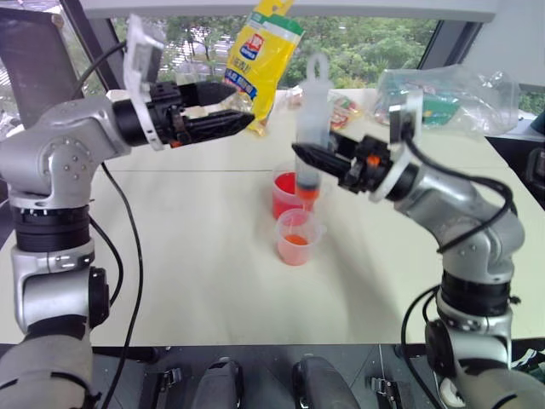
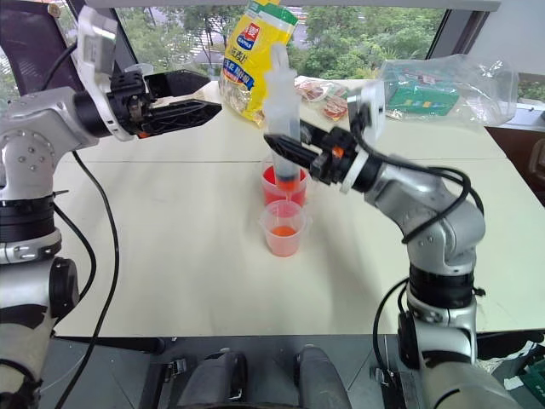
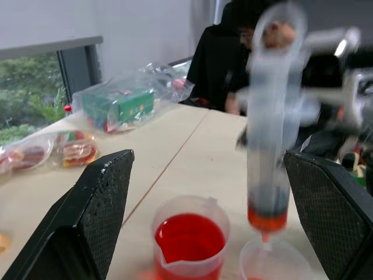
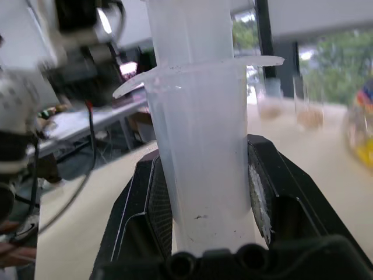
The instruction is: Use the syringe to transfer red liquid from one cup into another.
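Head views: the right tool (image 1: 313, 158) grips one upright syringe (image 1: 312, 128) over two cups at mid-counter (image 1: 213, 281), big cup (image 1: 287, 194) far, small cup (image 1: 296, 238) near. Left wrist view: the left tool (image 3: 213, 216) is open and empty; red liquid (image 3: 267, 220) fills the syringe's bottom, tip above the small cup. Next, likely, pressing the plunger. Right wrist view: black fingers (image 4: 271, 192) clamp the barrel.

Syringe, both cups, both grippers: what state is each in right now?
syringe: upright, some red liquid at its bottom, plunger drawn up
larger cup: upright, holding red liquid
smaller cup: upright, a little red inside
right gripper: shut on syringe
left gripper: open, holding nothing
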### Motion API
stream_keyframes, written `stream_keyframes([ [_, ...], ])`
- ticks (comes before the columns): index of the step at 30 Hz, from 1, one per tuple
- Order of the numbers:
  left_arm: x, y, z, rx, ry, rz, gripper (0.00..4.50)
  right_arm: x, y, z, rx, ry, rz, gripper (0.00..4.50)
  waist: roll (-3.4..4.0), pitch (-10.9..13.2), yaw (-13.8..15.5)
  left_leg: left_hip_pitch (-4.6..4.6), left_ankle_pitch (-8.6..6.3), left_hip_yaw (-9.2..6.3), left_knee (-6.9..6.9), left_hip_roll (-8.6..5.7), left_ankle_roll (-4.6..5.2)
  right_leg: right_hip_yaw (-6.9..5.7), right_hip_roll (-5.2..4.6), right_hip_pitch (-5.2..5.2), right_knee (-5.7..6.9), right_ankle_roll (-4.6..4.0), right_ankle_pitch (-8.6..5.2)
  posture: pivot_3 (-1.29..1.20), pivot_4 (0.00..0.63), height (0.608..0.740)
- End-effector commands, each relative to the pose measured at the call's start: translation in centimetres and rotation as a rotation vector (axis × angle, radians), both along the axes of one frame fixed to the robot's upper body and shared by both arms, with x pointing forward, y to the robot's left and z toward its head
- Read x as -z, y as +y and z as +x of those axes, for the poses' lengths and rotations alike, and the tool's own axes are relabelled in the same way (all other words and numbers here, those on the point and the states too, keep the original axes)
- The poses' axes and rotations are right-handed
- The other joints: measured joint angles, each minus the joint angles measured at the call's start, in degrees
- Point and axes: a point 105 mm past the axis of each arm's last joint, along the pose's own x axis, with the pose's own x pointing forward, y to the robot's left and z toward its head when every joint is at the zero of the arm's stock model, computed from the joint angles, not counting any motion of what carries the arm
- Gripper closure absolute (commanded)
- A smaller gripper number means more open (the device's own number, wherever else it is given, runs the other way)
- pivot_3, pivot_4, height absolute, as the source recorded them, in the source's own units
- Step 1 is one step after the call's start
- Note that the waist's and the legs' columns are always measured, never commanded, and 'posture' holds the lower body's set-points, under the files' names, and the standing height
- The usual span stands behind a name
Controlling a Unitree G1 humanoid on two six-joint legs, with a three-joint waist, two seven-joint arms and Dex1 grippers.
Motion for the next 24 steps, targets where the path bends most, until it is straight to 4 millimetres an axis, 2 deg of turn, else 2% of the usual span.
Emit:
stream_keyframes([
  [1,-1.2,-1.0,-1.0,0.057,-0.035,-0.016,0.31,0.3,0.5,-0.9,-0.004,-0.048,-0.018,3.09,0.00,0.0,-0.1,0.00,0.00,0.01,0.00,0.00,0.00,0.00,0.00,0.00,0.00,0.00,0.00,0.00,0.150,0.740],
  [3,-1.0,-1.7,-1.2,0.082,-0.024,-0.020,0.31,1.2,0.6,-0.8,0.007,-0.037,-0.029,3.09,0.00,0.0,-0.1,0.00,0.00,0.01,0.00,0.00,0.00,0.01,0.02,-0.01,0.01,0.00,0.00,0.00,0.150,0.740],
  [8,-0.4,-2.7,-1.2,0.107,-0.011,-0.009,0.31,1.8,0.7,-0.9,0.007,-0.045,-0.050,3.09,0.00,0.0,-0.1,0.00,0.00,0.00,0.00,0.00,0.00,0.01,0.03,-0.01,0.00,0.00,0.00,0.00,0.150,0.740],
  [24,1.3,-4.8,1.3,0.078,-0.018,0.007,0.31,1.2,1.3,-1.9,-0.037,-0.070,-0.059,3.09,-0.01,0.0,0.1,0.00,0.01,0.00,0.01,-0.01,0.00,0.00,0.04,0.00,-0.01,0.00,0.00,0.00,0.150,0.740],
])
